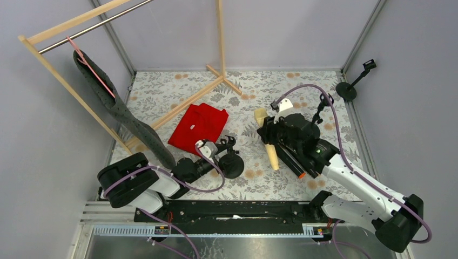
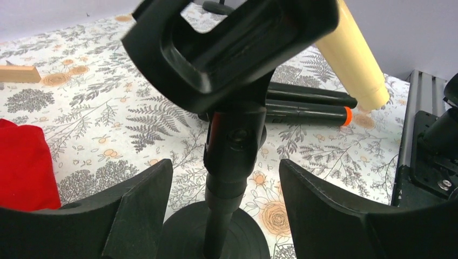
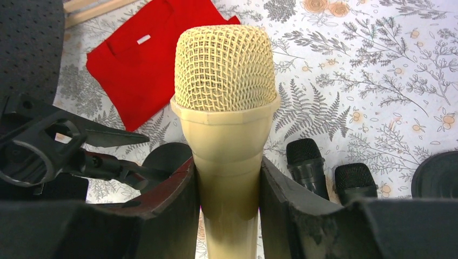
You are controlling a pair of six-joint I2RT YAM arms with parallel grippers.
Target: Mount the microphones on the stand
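The left fingers (image 2: 137,208) are spread well open, one on each side of the black stand (image 2: 229,162). They sit level with its upright post just under the swivel joint. Floral tabletop (image 1: 254,81) shows through the gap on both sides, so nothing is gripped there. Above them the stand's clip (image 2: 232,48) leans over, its open trough turned toward the wrist camera. From overhead, that stand sits on its round base (image 1: 235,168) near the front middle of the tabletop, just beside the corner of a red shirt (image 1: 197,127).

Over on the right, the right fingers (image 3: 175,210) are clamped on the cream microphone (image 3: 226,70). They pinch its body just below the mesh head, which points away from the wrist. Overhead it slants right of centre, head toward the back and tail toward the front. Whether it is clear of the tabletop, I cannot tell.

Two black microphones (image 1: 294,164) lie side by side just to its right, one with an orange-red tip (image 1: 301,175) at the front end.

A second stand (image 1: 323,108) rises behind the right arm, and a third stand (image 1: 351,86) sits past the back right corner. At back left, a dark grey garment (image 1: 124,116) hangs from a wooden rack (image 1: 70,81).
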